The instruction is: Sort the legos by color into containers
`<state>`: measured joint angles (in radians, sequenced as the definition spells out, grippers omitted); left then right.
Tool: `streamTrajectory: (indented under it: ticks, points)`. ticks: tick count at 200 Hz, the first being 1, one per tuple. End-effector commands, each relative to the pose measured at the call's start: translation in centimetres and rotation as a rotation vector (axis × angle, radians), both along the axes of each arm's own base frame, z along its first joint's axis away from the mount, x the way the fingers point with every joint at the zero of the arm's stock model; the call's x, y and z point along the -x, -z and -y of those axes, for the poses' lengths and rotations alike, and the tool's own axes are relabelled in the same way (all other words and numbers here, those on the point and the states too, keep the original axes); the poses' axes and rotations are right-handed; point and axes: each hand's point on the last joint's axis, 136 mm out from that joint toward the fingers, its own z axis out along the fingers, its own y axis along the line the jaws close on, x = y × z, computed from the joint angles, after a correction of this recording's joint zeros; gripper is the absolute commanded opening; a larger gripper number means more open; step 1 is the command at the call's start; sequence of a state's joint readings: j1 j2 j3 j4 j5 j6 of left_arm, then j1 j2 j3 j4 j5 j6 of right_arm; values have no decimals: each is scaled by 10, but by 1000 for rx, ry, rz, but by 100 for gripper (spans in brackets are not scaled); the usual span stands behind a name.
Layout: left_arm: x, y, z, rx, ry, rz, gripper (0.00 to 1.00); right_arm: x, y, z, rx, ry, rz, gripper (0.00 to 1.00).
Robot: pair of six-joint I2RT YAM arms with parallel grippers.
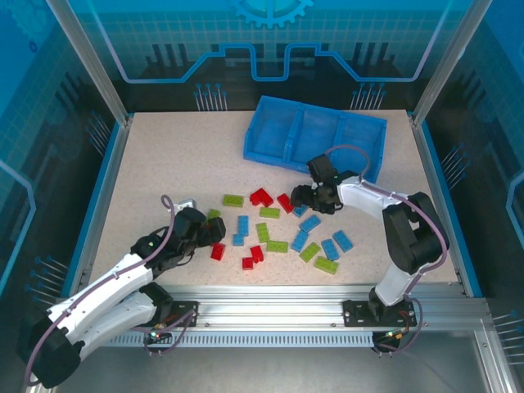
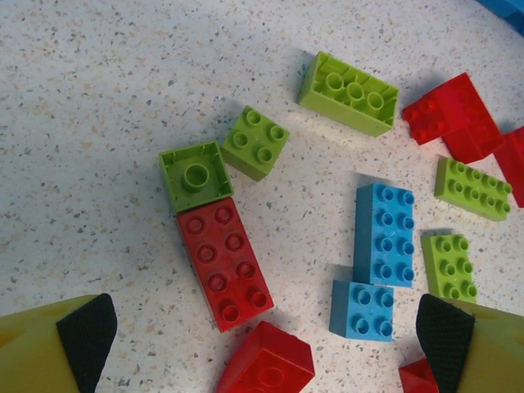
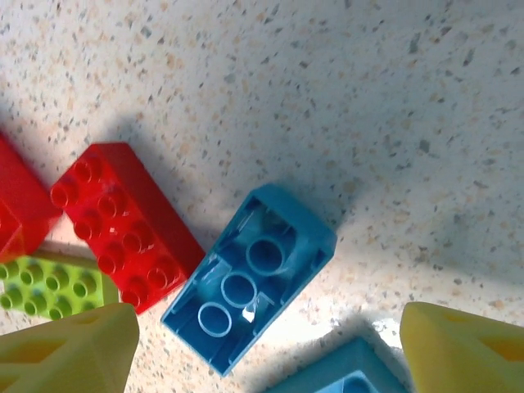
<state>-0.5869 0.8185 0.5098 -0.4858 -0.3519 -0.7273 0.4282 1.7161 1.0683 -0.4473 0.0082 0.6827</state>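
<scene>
My right gripper hangs low over the table, fingers well apart and nothing in them. The blue brick lies just ahead of the gap between my fingertips, upside down with its hollow side up. Its long axis runs on a slant, from close by one finger away toward the far side of the other. That puts it neither along my closing line nor square to it. I judge I should turn the wrist before I pinch, or I will catch it by the corners. A red brick sits hard against one long side, so a finger has little room there. The tray lies beyond this hand, and this arm is the nearer one to it. My left gripper is wide open and empty, above other bricks.
</scene>
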Motion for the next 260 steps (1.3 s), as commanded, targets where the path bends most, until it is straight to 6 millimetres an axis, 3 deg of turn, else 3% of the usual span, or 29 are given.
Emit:
streamTrajectory:
  ticks: [1,37,80,138,179,206,220,232,260]
  points:
    - [3,5,-5,-29,-7,-4,99,-9,2,-3,-38,45,-31,83]
    - [3,4,-5,-31,-7,3,99,-15,10,-2,-21,55,-63,80]
    - [5,5,-7,-31,-8,-1,99,-18,18,1,0,48,-98,64]
    - [7,5,-10,-33,-15,6,99,-14,30,12,11,42,-142,53]
    - [8,6,-10,-31,-19,4,99,-12,31,9,-15,25,-155,51]
    - [7,5,-10,-30,-18,7,99,-14,31,15,-10,31,-151,43]
    - [8,6,-10,-32,-18,3,99,-17,28,18,-14,37,-145,43]
    - [8,6,-10,-33,-18,1,99,-19,24,23,-10,44,-133,51]
    - [9,7,-11,-35,-21,-1,99,-25,13,28,-4,37,-106,51]
